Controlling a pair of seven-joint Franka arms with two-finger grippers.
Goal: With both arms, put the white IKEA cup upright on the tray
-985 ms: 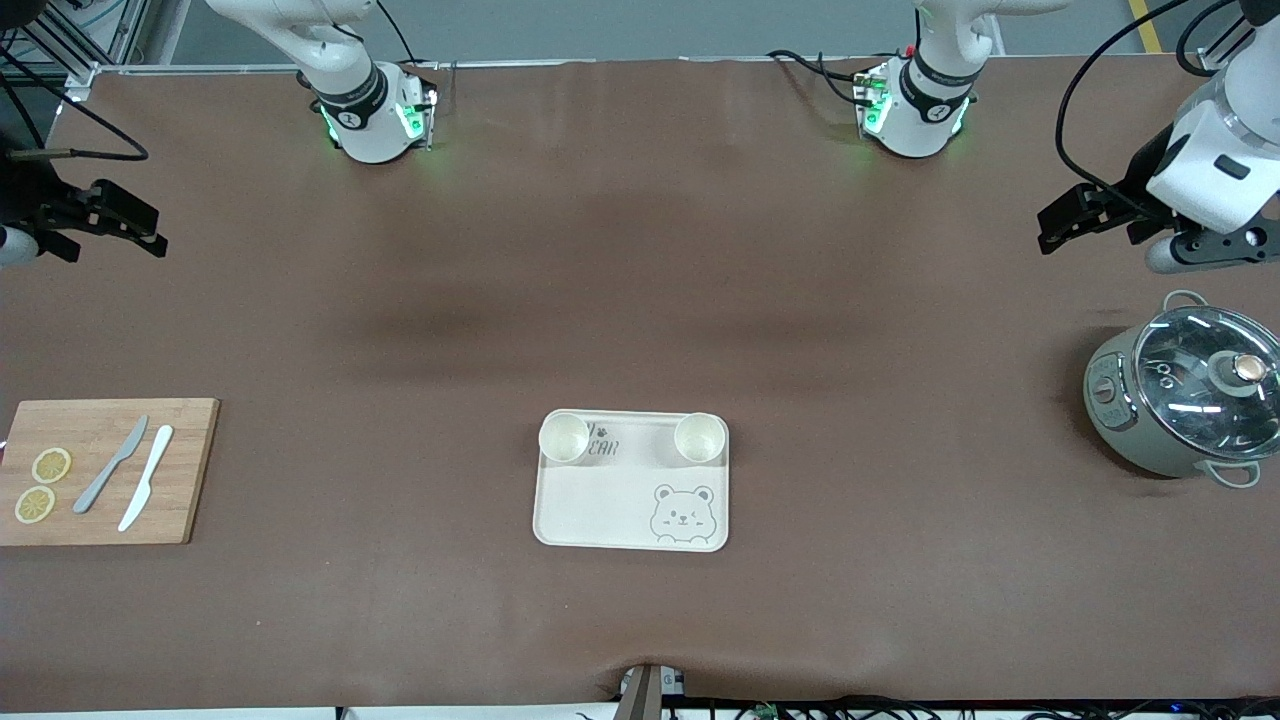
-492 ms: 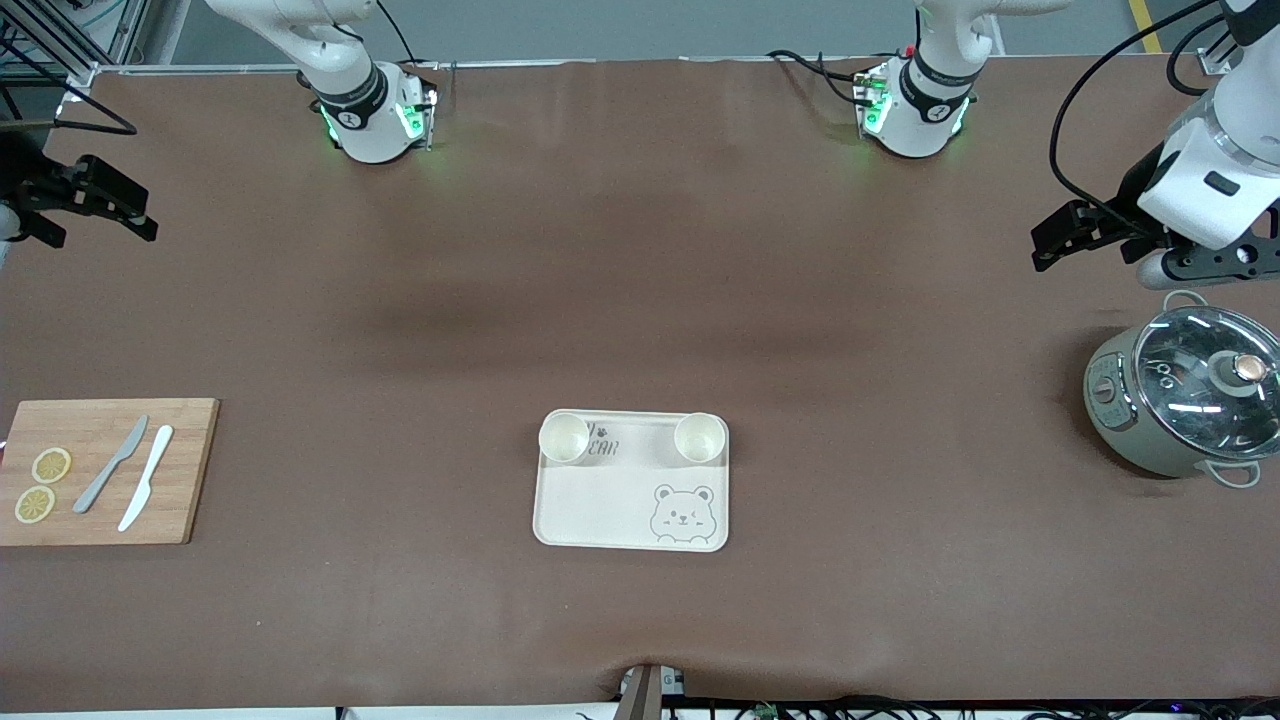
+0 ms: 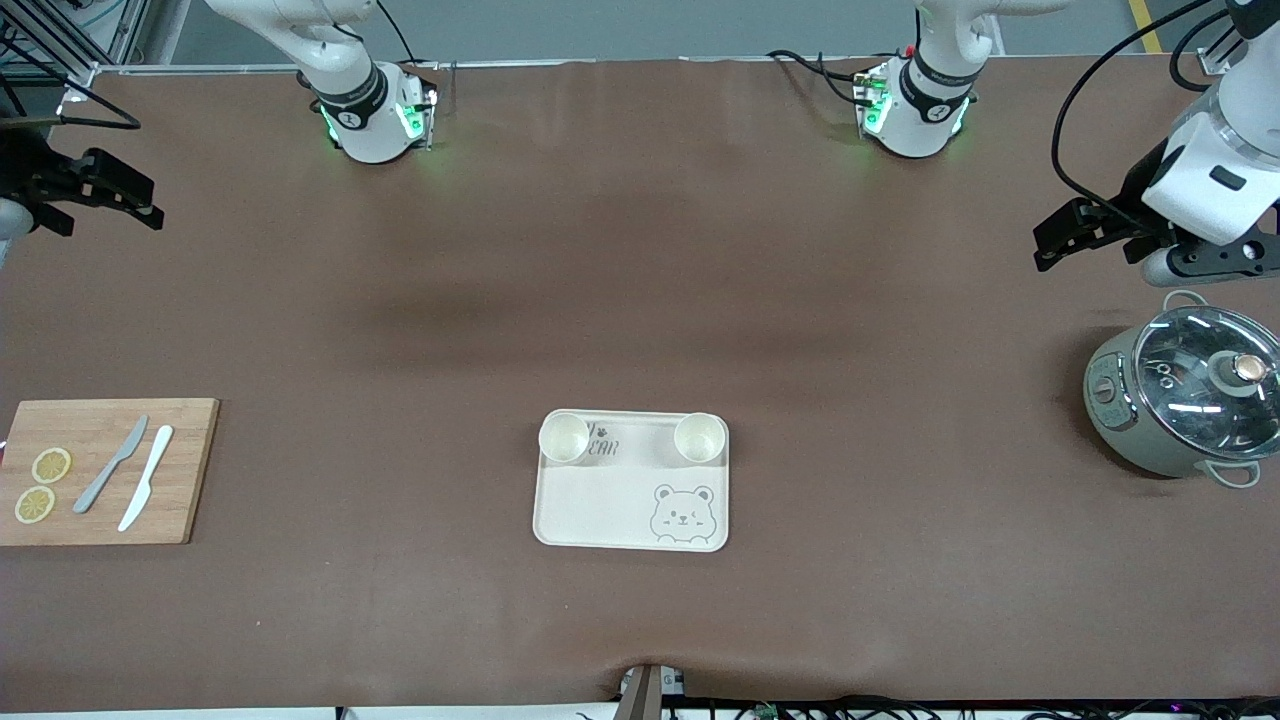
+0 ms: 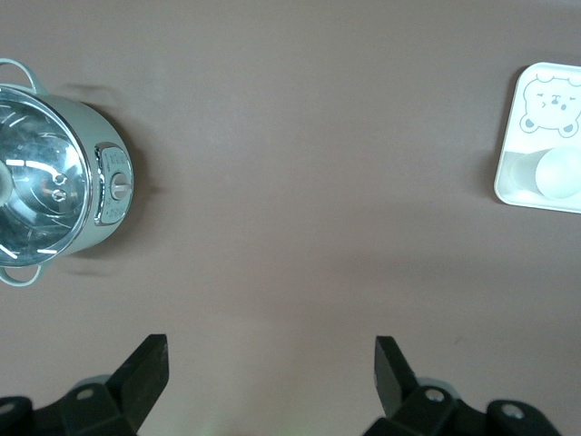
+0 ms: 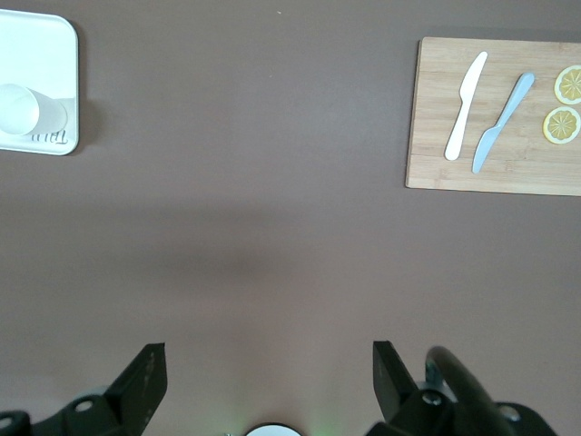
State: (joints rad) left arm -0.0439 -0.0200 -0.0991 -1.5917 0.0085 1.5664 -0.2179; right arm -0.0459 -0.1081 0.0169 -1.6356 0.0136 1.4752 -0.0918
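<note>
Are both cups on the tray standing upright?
Yes. Both cups show round open mouths facing up, standing on the tray along its edge nearer the robots.

Right gripper (image 3: 140,205) & left gripper (image 3: 1050,240) shifted slightly, both empty.

The cream tray (image 3: 632,500) lay flat on the brown table, midway between the two arms' ends and toward the front camera. It was rectangular with rounded corners, with a grey bear drawing at one near corner. Two white cups (image 3: 564,438) (image 3: 699,437) stood upright on it, mouths up, one in each far corner, well apart.
</note>
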